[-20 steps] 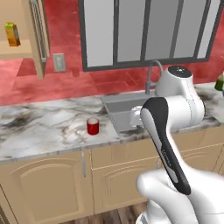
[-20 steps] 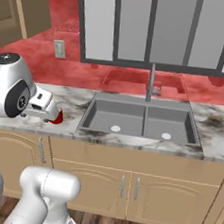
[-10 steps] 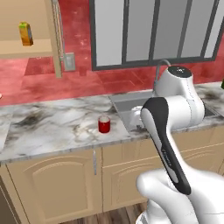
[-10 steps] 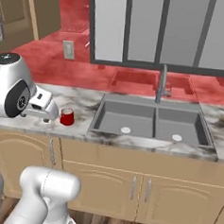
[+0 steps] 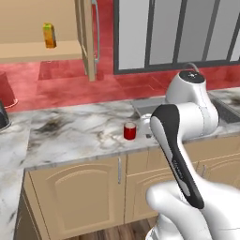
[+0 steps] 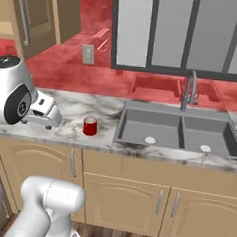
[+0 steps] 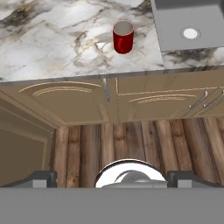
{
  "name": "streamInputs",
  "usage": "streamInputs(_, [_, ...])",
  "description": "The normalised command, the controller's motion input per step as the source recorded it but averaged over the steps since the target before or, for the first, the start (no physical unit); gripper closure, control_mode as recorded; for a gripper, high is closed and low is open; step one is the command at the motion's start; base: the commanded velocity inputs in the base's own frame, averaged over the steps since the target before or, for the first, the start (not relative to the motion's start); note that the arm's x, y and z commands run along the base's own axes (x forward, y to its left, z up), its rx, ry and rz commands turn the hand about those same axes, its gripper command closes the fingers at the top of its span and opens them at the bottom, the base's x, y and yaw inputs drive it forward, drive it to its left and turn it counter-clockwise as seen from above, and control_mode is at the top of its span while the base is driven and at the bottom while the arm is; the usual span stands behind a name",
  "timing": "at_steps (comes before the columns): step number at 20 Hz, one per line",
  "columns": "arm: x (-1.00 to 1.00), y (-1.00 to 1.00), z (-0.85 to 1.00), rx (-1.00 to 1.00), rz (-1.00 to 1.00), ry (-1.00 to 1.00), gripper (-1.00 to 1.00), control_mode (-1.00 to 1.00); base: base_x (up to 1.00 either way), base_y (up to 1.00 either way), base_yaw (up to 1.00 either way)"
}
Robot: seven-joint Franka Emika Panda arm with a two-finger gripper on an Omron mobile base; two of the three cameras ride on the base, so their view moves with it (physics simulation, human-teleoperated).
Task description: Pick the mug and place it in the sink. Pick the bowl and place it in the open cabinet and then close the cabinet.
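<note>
The small red mug [image 5: 129,131] [image 6: 90,126] [image 7: 123,36] stands upright on the marble counter, left of the sink [image 6: 180,129] with its curved faucet [image 6: 188,93]. One sink basin with its drain [image 7: 190,33] lies to the mug's right in the hand view. My gripper [image 7: 112,177] [image 6: 46,121] is open and holds nothing. It hovers in front of the counter edge, left of the mug and well short of it. The tan wall cabinet [image 5: 87,40] [image 6: 28,15] stands open at the upper left, its shelf [image 5: 33,50] showing. The bowl is out of view.
A small yellow carton [image 5: 48,35] stands on the cabinet shelf. A dark grey pot [image 5: 5,90] sits at the far left of the counter. A grey-framed window sits above the sink. Tan base cabinets [image 7: 78,103] and wood floor [image 7: 131,140] lie below my hand.
The whole scene has slid rightwards in both base views, so the base has driven left along the counter. The arm keeps its pose and the gripper stays open.
</note>
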Motion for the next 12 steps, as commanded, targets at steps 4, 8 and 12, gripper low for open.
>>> streamInputs(4, [0.00,0.00,0.00,0.00,0.00,0.00,-1.00,1.00,0.10,0.39,0.00])
streamInputs(8, [0.00,0.00,0.00,0.00,0.00,0.00,-1.00,1.00,0.33,0.04,0.01])
streamInputs(12, [0.00,0.00,0.00,0.00,0.00,0.00,-1.00,1.00,0.16,-0.06,0.02])
